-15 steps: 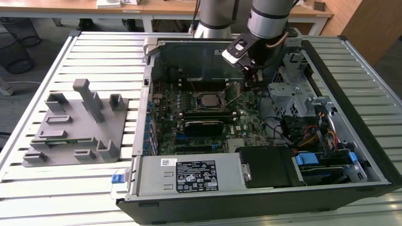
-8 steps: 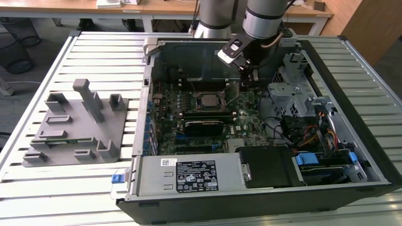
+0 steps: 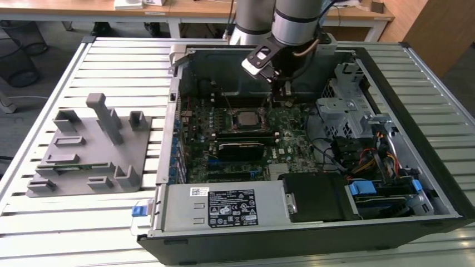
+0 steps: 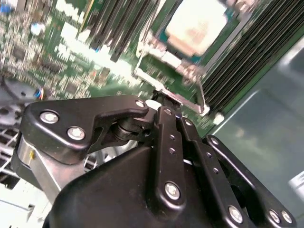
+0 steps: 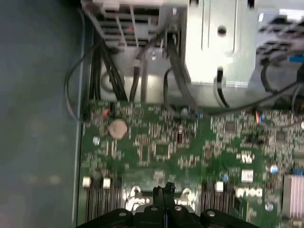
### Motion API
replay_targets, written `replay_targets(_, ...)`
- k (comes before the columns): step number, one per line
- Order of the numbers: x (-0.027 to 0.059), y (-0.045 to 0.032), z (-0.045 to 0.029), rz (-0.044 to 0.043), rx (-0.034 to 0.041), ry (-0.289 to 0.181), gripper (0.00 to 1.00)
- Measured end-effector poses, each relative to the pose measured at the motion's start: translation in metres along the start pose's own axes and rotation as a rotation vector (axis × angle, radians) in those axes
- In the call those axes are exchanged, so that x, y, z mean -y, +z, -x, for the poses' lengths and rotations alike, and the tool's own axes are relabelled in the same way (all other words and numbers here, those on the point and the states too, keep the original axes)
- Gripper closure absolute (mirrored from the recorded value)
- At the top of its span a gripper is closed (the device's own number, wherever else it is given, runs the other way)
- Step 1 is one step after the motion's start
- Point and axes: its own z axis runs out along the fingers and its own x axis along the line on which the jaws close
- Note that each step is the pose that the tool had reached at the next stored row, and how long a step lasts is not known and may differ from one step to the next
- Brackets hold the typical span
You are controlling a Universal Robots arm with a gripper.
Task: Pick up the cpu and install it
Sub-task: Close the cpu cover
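The cpu (image 3: 245, 119) has a silver top and lies flat in the black-framed socket on the motherboard (image 3: 290, 142) inside the open computer case. In the second wrist view the cpu (image 4: 197, 23) sits inside the socket's metal frame (image 4: 192, 88). My gripper (image 3: 281, 94) hangs over the board, toward the exterior view's right and back of the socket. Both wrist views show the black fingers pressed together, the gripper (image 4: 164, 103) tip right at a corner of that metal frame. I cannot tell whether the gripper (image 5: 164, 191) pinches any part of it.
A grey drive cage (image 3: 341, 108) and cable bundles stand at the exterior view's right of the gripper. The power supply (image 3: 222, 207) fills the case's near side. A grey parts fixture (image 3: 89, 150) rests on the slatted table (image 3: 119, 67), outside the case.
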Motion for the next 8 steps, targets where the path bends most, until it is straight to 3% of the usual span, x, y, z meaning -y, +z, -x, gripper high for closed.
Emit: replay_targets(8,0.0364,0.0005,-0.0022,0.0,0.0,0.0,0.89)
